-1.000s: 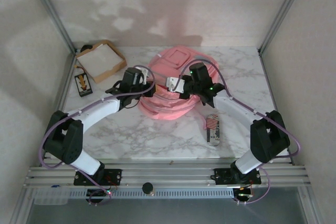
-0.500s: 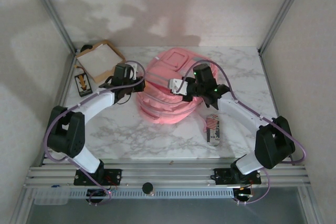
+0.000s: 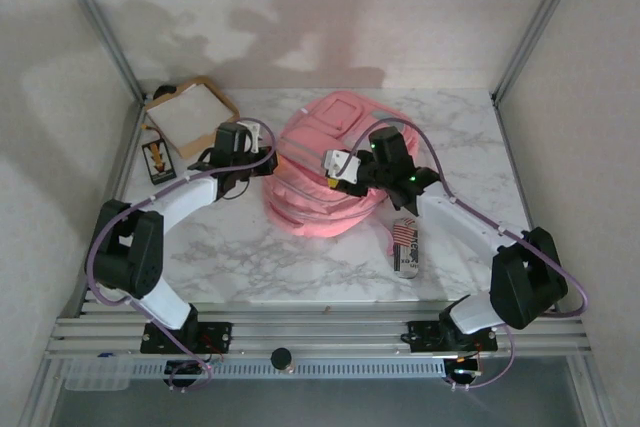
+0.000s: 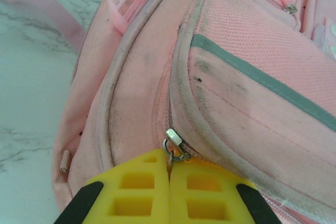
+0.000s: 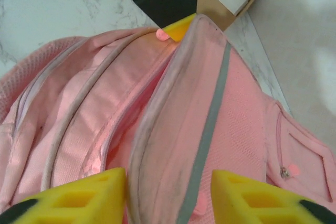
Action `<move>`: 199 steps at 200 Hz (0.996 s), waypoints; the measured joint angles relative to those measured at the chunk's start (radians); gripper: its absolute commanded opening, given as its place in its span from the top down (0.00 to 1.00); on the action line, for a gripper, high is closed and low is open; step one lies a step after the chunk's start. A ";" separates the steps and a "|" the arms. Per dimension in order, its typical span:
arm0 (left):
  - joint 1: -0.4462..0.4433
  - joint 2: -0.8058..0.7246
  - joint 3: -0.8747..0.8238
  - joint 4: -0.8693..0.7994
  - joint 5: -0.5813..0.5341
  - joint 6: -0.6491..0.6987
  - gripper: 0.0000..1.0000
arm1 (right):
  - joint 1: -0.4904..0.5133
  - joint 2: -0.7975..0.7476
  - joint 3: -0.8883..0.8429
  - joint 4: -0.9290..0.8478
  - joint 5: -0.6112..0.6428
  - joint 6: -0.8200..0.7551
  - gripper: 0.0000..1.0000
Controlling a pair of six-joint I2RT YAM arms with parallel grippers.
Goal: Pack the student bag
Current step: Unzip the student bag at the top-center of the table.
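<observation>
The pink student bag (image 3: 318, 209) lies in the middle of the table, its main zip partly open. At the bag's left side, my left gripper (image 3: 268, 150) is shut on the metal zip pull (image 4: 175, 145), whose ring is pinched between the yellow pads (image 4: 131, 192). My right gripper (image 3: 334, 169) hovers over the bag's top, open. Its pads (image 5: 79, 198) stand apart on either side of the front panel (image 5: 210, 129) with the grey stripe. The zip gap (image 5: 126, 129) shows darker pink inside.
A shallow cardboard box (image 3: 190, 115) with a white sheet sits at the back left, and a small dark card (image 3: 158, 159) lies in front of it. A small striped pouch (image 3: 405, 245) lies right of the bag. Frame posts stand at the table's corners.
My right gripper's jaws have opened over the bag's front panel. The left gripper drew back and left with the zip pull, and the bag shifted slightly.
</observation>
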 measured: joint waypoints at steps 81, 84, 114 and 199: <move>-0.042 -0.072 -0.028 -0.034 -0.041 -0.004 1.00 | 0.153 0.226 0.178 0.014 0.208 0.151 0.51; -0.043 -0.076 -0.030 -0.034 -0.043 -0.004 1.00 | 0.154 0.231 0.188 0.016 0.215 0.153 0.52; -0.045 -0.104 -0.055 -0.039 -0.048 -0.008 1.00 | 0.169 0.277 0.264 0.025 0.275 0.202 0.76; -0.051 -0.146 -0.040 -0.161 -0.111 -0.023 1.00 | 0.180 0.311 0.285 0.006 0.196 0.081 1.00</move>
